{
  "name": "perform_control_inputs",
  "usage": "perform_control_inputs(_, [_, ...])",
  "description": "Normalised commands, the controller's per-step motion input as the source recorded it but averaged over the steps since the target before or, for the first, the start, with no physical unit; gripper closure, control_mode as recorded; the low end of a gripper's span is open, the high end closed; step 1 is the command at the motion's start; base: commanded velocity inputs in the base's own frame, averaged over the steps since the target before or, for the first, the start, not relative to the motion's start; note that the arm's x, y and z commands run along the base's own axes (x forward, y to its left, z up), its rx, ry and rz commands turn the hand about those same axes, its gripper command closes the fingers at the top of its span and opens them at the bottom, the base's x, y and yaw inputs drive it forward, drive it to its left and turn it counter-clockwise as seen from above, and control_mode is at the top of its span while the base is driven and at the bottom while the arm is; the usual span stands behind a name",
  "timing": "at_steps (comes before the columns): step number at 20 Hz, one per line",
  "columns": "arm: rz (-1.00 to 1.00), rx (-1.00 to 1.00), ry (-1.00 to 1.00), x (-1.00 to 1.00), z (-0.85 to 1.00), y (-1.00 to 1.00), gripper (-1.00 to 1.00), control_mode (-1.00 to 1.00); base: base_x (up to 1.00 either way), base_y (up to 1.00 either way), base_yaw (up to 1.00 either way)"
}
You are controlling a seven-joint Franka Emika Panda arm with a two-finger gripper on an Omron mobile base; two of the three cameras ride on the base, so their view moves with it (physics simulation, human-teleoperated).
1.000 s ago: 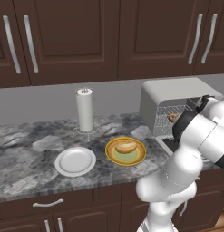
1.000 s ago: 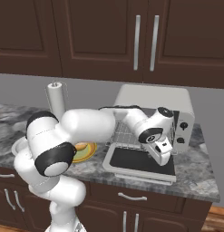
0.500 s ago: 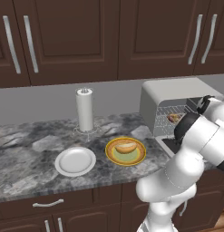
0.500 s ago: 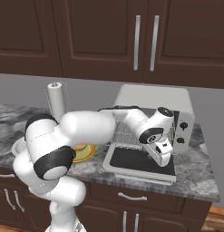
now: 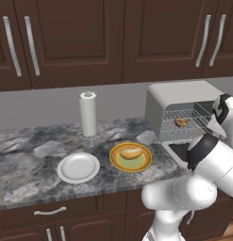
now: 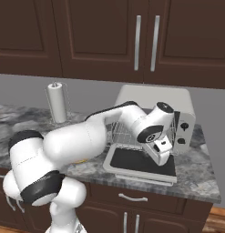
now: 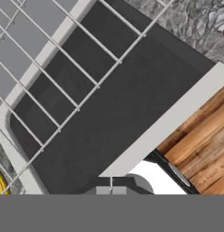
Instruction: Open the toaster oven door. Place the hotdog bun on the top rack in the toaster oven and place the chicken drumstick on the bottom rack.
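Golden-brown chicken drumstick [image 5: 180, 123] on a rack in boxy silver toaster oven [image 5: 184, 109]; hand [image 6: 162, 153] empty, shut, over dropped door [image 6: 141, 162]; next: fetch tan bun [image 5: 131, 153].

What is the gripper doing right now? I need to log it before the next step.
Gripper: jaws shut, holding nothing, above the opened toaster oven door.

A wire rack [image 7: 63, 68] overhangs the open toaster oven door [image 7: 131, 108] (dark glass, pale frame).
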Motion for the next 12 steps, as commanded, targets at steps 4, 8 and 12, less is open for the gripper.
perform_control_inputs(4, [0.02, -0.22, -0.01, -0.29, 0.22, 0.64, 1.0, -1.0, 0.0, 0.0, 0.0])
perform_control_inputs(8, [0.0, -0.19, 0.0, -0.16, 0.07, 0.77, 1.0, -1.0, 0.0, 0.0, 0.0])
perform_control_inputs(12, [0.0, -0.14, 0.0, -0.04, 0.0, 0.78, 1.0, -1.0, 0.0, 0.0, 0.0])
